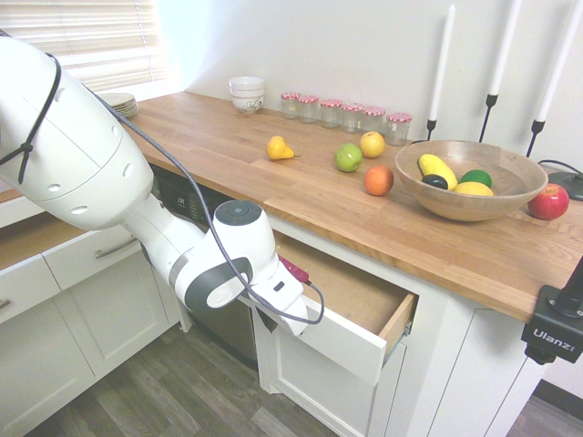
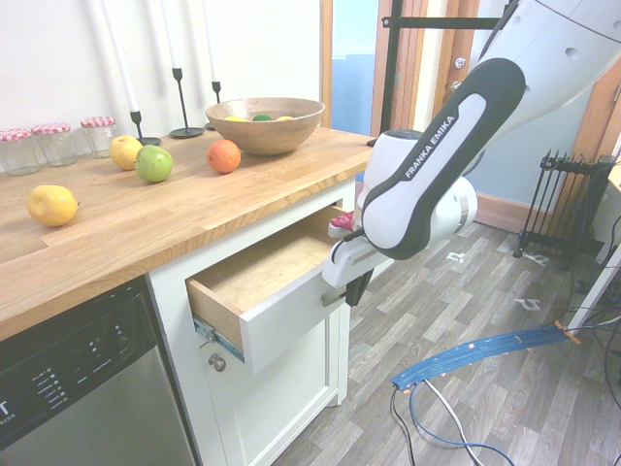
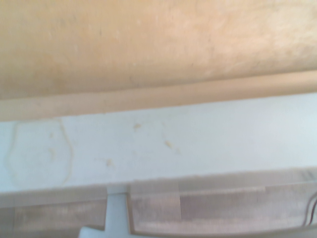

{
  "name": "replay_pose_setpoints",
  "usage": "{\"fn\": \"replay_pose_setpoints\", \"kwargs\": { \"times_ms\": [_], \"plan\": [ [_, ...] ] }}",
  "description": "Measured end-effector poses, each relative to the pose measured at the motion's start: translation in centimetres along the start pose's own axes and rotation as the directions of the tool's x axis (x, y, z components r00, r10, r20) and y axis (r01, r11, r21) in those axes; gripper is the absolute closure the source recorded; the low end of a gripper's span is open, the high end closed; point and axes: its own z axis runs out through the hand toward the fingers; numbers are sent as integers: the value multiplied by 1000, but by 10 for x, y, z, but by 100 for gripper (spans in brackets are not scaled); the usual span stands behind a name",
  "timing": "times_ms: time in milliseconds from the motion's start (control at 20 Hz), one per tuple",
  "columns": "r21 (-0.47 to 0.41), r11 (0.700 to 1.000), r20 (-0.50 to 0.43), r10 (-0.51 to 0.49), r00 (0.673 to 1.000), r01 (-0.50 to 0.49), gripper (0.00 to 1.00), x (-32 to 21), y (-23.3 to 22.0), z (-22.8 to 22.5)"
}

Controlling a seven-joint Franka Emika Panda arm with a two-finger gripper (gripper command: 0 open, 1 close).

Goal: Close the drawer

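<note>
White drawer front fills the wrist view, top edge of the drawer (image 3: pixel 163 148) right under the camera, pale plywood bottom beyond it, wood floor showing below the edge.

Claw (image 2: pixel 355 288) sits at the front panel of the drawer (image 2: pixel 281 311), dark fingertips hanging down just past the top edge on the outer face. Fingers look close together; from these angles, cannot tell for sure whether they are apart or shut. Nothing seems held. A small pink-red part shows just behind the claw, over the drawer's inside; cannot identify it.

Progress: drawer stands pulled well out from the cabinet, so nothing of the closing is done. Judged left: push the front panel straight in until flush with the cabinet face.

Look of the drawer: wide, shallow, plain flat white front, light plywood sides and bottom, inside appears empty. Handle partly visible by the claw.

Beyond the claw, above the drawer, runs the butcher-block counter (image 1: pixel 273 173). Farther back on it: wooden bowl (image 1: pixel 465 187) with fruit, loose orange (image 1: pixel 378 180), green apple (image 1: pixel 348 157).
</note>
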Motion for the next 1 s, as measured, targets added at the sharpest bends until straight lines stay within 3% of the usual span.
{"fn": "replay_pose_setpoints", "kwargs": {
  "times_ms": [1000],
  "plan": [
    [67, 996, -53, 58, 997, -55, 100, 40, -61, 23]
  ]
}}
